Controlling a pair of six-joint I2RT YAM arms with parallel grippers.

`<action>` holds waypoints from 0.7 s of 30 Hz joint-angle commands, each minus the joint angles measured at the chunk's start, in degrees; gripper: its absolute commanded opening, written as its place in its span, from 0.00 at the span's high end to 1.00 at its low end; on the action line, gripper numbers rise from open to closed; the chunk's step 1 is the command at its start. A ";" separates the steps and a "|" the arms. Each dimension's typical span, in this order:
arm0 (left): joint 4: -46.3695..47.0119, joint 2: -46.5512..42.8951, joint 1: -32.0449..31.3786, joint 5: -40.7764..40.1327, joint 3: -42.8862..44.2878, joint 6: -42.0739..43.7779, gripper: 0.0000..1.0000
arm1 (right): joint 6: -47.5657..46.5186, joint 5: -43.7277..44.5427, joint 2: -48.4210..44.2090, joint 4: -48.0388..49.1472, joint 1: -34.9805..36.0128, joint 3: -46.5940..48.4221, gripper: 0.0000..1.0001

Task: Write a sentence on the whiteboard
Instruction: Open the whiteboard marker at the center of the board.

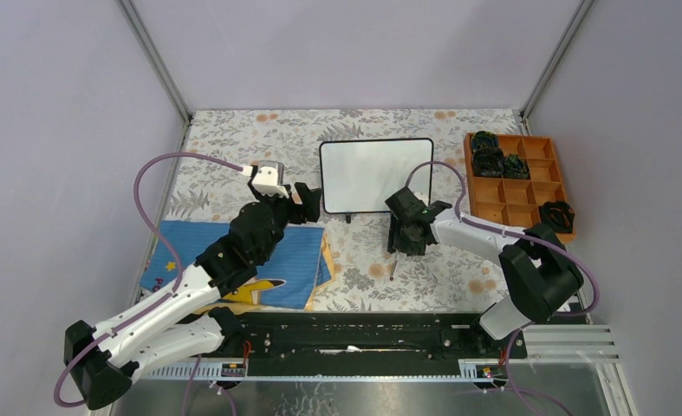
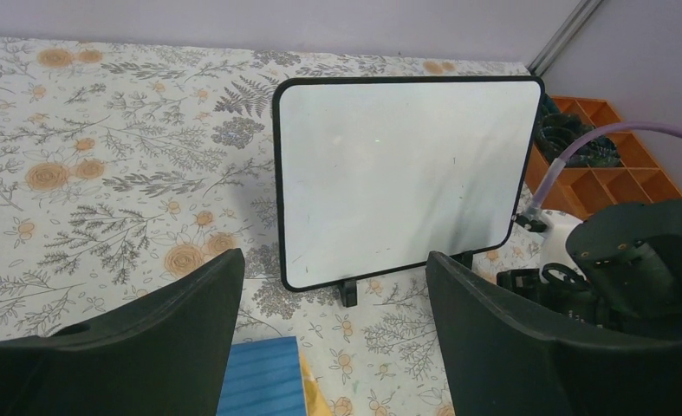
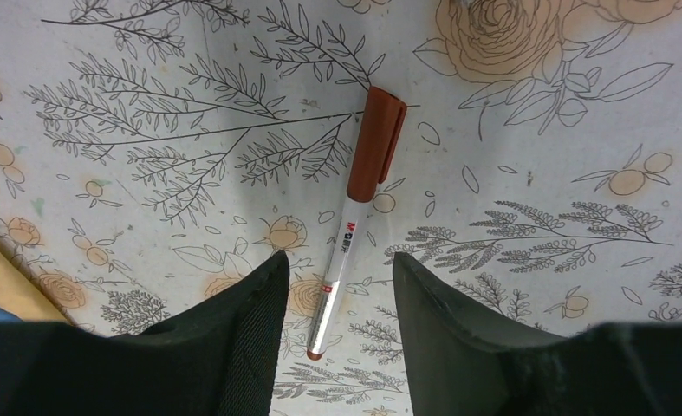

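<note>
I am looking down on a table under a floral cloth [image 1: 233, 147], pale with grey ferns and orange roses. It is boxed in by plain lavender walls [image 1: 354, 52], with 2 metal posts [image 1: 155, 61] at the back corners. A blue mat [image 1: 268, 260] lies at the near left, and an orange tray [image 1: 515, 195] of compartments sits at the far right.

The whiteboard [image 2: 402, 173] stands at the back centre on small black feet [image 2: 347, 293], leaning back. It has a thin black frame and rounded corners, and its face is white with only faint specks.

My left gripper [image 2: 333, 260] hangs just left of the board with its jaws spread wide and nothing between them. My right gripper [image 3: 339, 260] points down at the cloth with its jaws apart. A marker [image 3: 350, 217] with a reddish-brown cap lies flat between them, with a gap on each side.
</note>
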 commanded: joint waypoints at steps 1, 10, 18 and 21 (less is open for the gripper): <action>-0.63 -0.40 -0.37 -0.25 2.01 -0.85 0.17 | 0.87 -1.07 1.67 0.92 1.01 1.65 0.47; -0.76 -0.76 -0.35 -0.39 1.91 -1.08 0.17 | -0.85 -1.17 4.01 1.78 1.07 -0.76 0.58; -0.85 -0.48 -0.32 -0.41 1.87 -0.73 0.17 | -5.56 -1.34 3.28 0.29 1.65 -0.68 0.70; -1.11 -0.17 -0.36 -0.28 2.05 -0.55 0.17 | -8.36 -1.92 2.65 -0.29 2.00 -0.77 0.78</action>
